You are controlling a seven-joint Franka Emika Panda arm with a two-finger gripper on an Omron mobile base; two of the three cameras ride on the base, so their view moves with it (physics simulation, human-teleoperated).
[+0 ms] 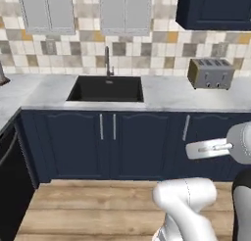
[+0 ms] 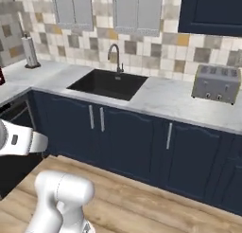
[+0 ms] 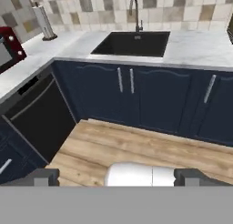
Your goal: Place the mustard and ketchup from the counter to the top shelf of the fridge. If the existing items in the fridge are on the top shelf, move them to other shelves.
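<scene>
Your two-finger gripper (image 3: 116, 175) sits at the bottom of the hand view, its dark fingertips (image 3: 38, 176) set far apart at the lower left and lower right, so the pincer stands wide and carries nothing. That suits an arm with nothing yet to pick up. The white grey-veined marble counter (image 3: 191, 45) runs across the upper part of the hand view, above the navy cabinet doors (image 3: 136, 93). A black sunken sink (image 3: 132, 43) with a dark curved tap (image 3: 134, 9) lies at upper centre. In the left base view a grey four-slot toaster (image 1: 211, 73) stands on the counter at centre right. A paper-towel roll (image 2: 30, 51) stands at the upper left of the right base view.

No mustard, ketchup or fridge appears on this stretch of counter, so I judge you must drive elsewhere first. The light wooden floor (image 3: 136, 148) gives open room in front of the cabinets; a black appliance front (image 3: 38, 114) bounds it at left.
</scene>
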